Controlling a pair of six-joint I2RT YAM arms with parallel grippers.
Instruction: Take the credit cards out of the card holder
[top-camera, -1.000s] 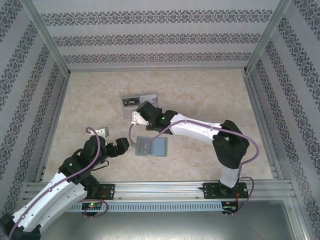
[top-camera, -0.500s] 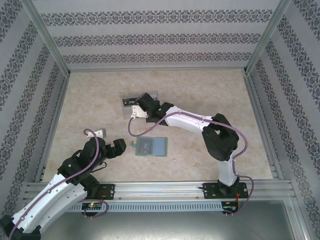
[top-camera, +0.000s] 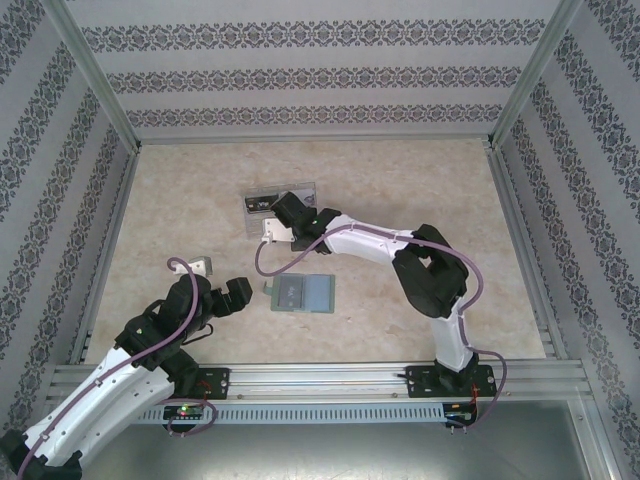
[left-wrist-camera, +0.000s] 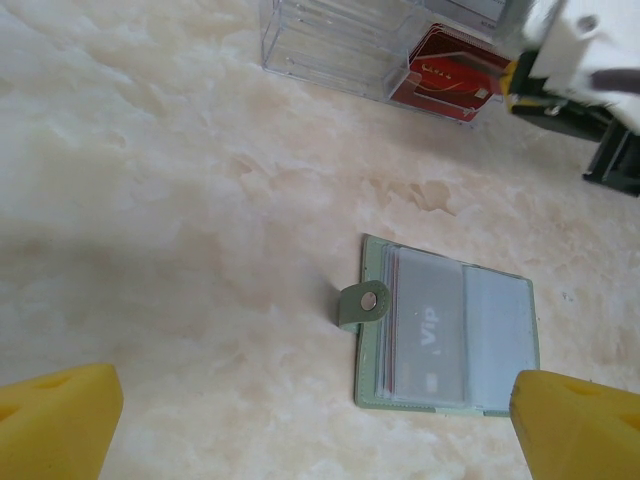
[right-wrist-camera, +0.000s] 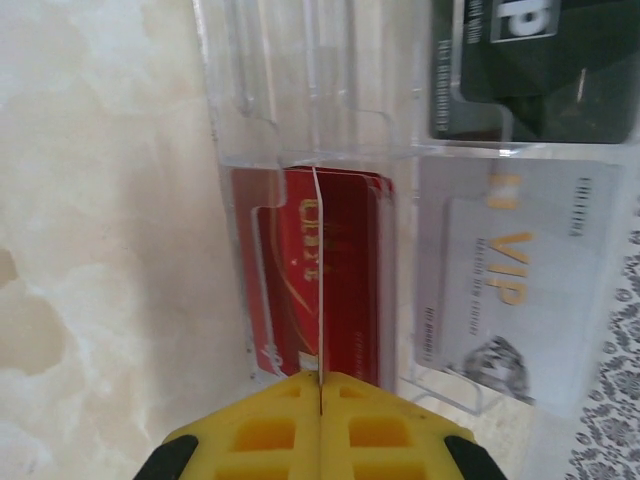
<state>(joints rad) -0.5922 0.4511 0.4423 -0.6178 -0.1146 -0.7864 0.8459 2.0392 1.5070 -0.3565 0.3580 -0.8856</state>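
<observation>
left gripper (left-wrist-camera: 317, 418) is closest to the bases, yellow pads spread as wide as they go, nothing between them but bare table (left-wrist-camera: 150, 200). the card holder (left-wrist-camera: 497, 330) lies open and flat just ahead of those jaws, shifted toward the right-hand pad, so it's not centred in the gap. its little tab (left-wrist-camera: 362, 303) sticks out toward the left pad's side.

one credit card (left-wrist-camera: 430, 335), pale with "vip" on it, sits in the pocket on the tab half. its long axis runs away from the jaws, so crosswise to the line between the two pads. my guess is the right arm is the one to go for it, since it's the one moving. it'd have to come back over to the holder, and a flat card in a soft pocket looks fiddly to get an edge on.

further out, well beyond the holder, the right gripper (right-wrist-camera: 320, 420) is at the clear box (left-wrist-camera: 330, 45), pads pressed together. a thin pale edge runs out from the seam over the red card (right-wrist-camera: 345, 290) standing in the slot straight ahead. can't tell if that's a card pinched edge-on or just the box. a silver vip card (right-wrist-camera: 505, 290) sits one slot to the right of those jaws.
</observation>
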